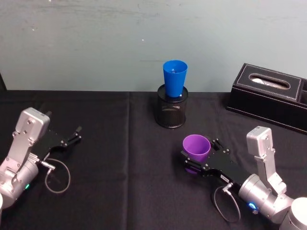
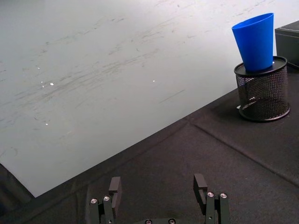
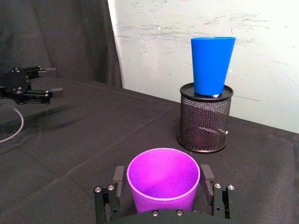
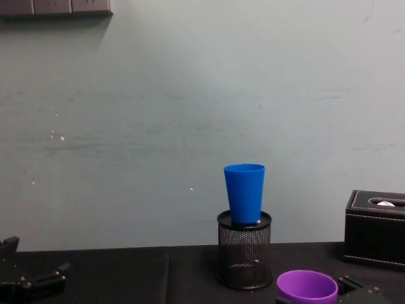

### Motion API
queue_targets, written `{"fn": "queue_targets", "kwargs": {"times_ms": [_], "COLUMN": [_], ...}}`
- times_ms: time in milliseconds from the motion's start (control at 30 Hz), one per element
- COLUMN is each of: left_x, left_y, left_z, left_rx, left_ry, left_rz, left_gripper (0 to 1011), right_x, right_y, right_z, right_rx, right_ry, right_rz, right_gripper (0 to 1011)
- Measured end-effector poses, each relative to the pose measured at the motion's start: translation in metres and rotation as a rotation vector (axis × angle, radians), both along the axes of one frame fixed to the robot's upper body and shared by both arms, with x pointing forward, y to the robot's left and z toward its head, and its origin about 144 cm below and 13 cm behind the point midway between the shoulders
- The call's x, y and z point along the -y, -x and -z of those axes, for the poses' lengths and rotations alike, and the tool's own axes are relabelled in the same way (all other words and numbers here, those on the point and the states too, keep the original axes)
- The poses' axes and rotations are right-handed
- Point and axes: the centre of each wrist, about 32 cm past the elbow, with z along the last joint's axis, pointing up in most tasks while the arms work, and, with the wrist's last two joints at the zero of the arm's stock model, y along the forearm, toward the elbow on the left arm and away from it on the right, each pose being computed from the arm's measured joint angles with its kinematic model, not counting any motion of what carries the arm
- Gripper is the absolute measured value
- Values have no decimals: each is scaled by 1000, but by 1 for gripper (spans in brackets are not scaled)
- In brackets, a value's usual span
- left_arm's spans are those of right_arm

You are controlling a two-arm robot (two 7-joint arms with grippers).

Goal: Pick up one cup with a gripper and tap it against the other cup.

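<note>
The purple cup (image 1: 196, 146) stands upright between the fingers of my right gripper (image 1: 200, 150), which is open around it at the right front of the table. In the right wrist view the purple cup (image 3: 163, 179) has a finger at each side. The blue cup (image 1: 174, 76) sits upright on the closed top of an upturned black wire-mesh pen holder (image 1: 171, 112), beyond the purple cup and slightly left. It also shows as the blue cup (image 3: 211, 65) and the blue cup (image 4: 245, 193). My left gripper (image 1: 76, 135) rests open and empty at the table's left.
A black leather tissue box (image 1: 271, 96) stands at the back right, close to the right arm. A black cloth (image 1: 120, 191) covers the table, and a pale wall rises behind it. Loose cables loop beside both wrists.
</note>
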Motion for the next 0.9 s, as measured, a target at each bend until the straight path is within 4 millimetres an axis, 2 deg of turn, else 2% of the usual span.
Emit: {"fn": "queue_targets", "kwargs": {"times_ms": [200,533,900], "left_x": [0,0,0], "left_y": [0,0,0], "left_z": [0,0,0], "left_rx": [0,0,0], "left_ry": [0,0,0], "left_rz": [0,0,0], "left_gripper": [1011,1011,1012], "right_x": [0,0,0], "right_y": [0,0,1], "right_z": [0,0,0], "right_rx": [1,1,1], "right_ry": [0,1,1], "right_rz": [1,2,3], "right_gripper": [997,794,738]}}
